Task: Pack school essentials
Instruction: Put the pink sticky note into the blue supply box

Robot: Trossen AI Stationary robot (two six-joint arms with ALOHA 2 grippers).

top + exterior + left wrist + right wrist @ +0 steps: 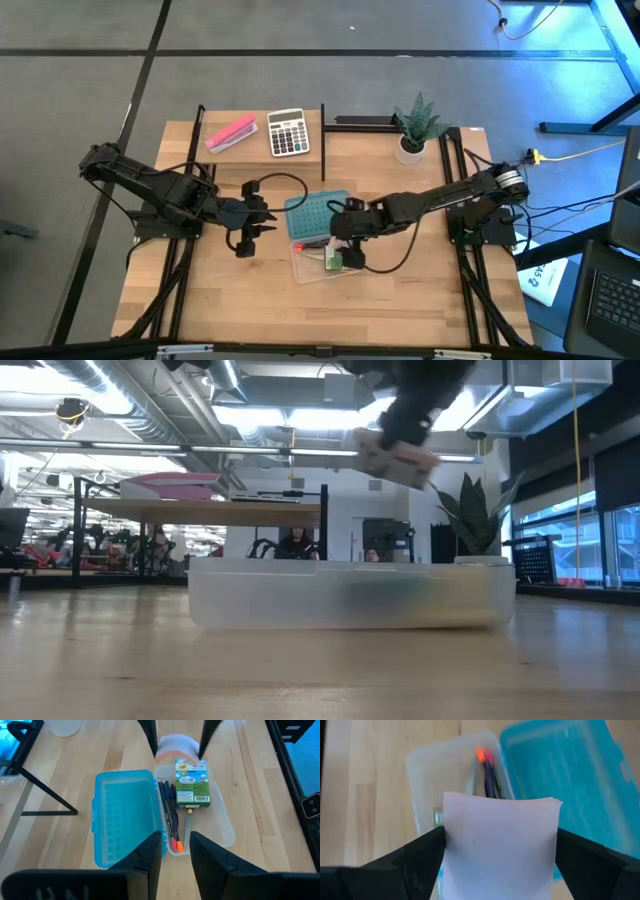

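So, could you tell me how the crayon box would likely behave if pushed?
The crayon box looks like thin card, so probably light and easily dented. Lying flat in the clear case, it should slide rather than tip, until the pens beside it stop it.

Grey floor, ceiling ducts, bright windows.

Colours on the table
Clear case with turquoise lid; yellow-green crayon box; dark pens; pale block; grey calculator; pink block.
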